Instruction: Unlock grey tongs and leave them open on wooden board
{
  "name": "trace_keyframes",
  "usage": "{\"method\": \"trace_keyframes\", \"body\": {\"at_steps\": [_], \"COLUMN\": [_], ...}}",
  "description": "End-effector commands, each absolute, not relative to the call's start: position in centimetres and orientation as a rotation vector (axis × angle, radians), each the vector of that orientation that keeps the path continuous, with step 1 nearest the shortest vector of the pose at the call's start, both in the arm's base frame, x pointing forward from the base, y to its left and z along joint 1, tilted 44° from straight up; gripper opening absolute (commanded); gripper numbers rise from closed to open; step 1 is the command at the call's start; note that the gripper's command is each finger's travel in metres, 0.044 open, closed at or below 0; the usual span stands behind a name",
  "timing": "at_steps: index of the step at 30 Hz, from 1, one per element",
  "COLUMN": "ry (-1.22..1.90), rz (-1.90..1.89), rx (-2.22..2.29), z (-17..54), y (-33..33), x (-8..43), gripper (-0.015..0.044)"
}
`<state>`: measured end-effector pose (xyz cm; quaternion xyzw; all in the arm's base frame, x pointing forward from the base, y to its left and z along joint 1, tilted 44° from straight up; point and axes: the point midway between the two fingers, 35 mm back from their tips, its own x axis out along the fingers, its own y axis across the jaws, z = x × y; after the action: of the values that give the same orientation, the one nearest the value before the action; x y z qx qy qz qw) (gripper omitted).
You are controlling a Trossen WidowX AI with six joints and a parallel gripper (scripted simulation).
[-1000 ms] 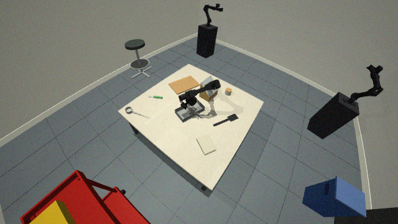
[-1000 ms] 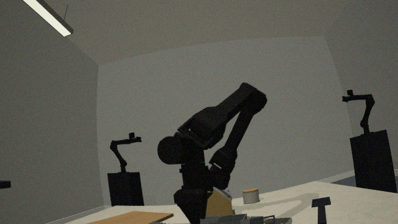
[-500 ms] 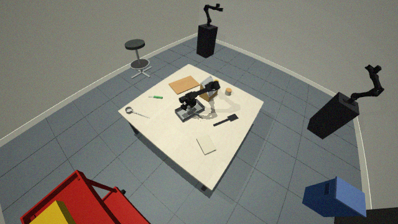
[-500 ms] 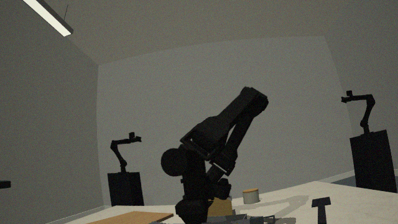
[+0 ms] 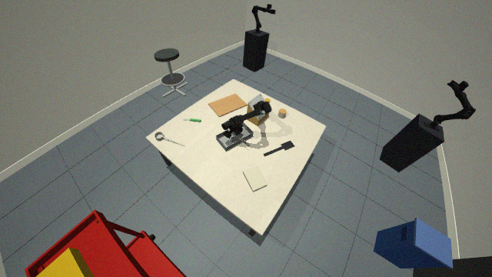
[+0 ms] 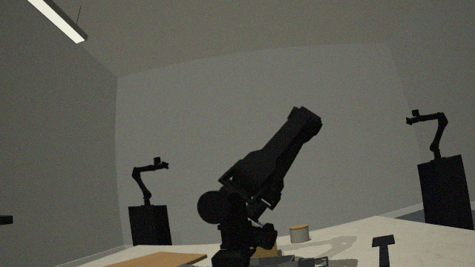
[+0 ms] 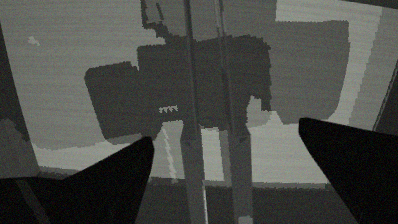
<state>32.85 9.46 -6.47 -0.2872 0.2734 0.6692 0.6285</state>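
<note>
The grey tongs (image 7: 192, 165) lie across the roasting tin (image 5: 226, 149) (image 7: 310, 155), their two arms side by side and close together in the wrist view. My gripper (image 5: 229, 135) (image 7: 224, 134) is open and empty, low over the tin. Its fingertips stand on either side of the tongs, with a gap on each side. In the top view the arm covers most of the tongs; in the exterior view the fingers are out of the frame. The wooden board (image 5: 227, 105) (image 6: 159, 259) lies flat on the table, with nothing on it.
A knife block (image 5: 257, 118) and a lidded jar (image 5: 282, 113) (image 6: 299, 235) stand beyond the tin. A black spatula (image 5: 287, 145) (image 6: 383, 241), a pale flat pad (image 5: 254, 178), a green-handled knife (image 5: 195, 120) and a ladle-like utensil (image 5: 173, 141) lie around it.
</note>
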Motion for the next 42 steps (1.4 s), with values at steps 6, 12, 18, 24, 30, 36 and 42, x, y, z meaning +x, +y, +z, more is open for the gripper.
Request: {"method": "trace_keyframes", "body": {"at_steps": [6,12,18,24,30,36,42], "ry": [0.627,0.627,0.627,0.627,0.627,0.627,0.634], "rz": [1.535,1.535,1.535,1.535,1.535,1.535,1.531], "rx": [-0.657,-0.657,-0.657,-0.657,-0.657,-0.657,-0.662], "z": [-6.7,-6.7,-6.7,-6.7,-6.7,-6.7,-3.2], "y": [9.7,9.7,9.7,9.7,9.7,9.7,6.0], "x": [32.8,32.8,32.8,32.8,32.8,32.8,33.7], "gripper": [0.0361,0.0204,0.0105,0.0065,0.0025,-0.0113,-0.015]}}
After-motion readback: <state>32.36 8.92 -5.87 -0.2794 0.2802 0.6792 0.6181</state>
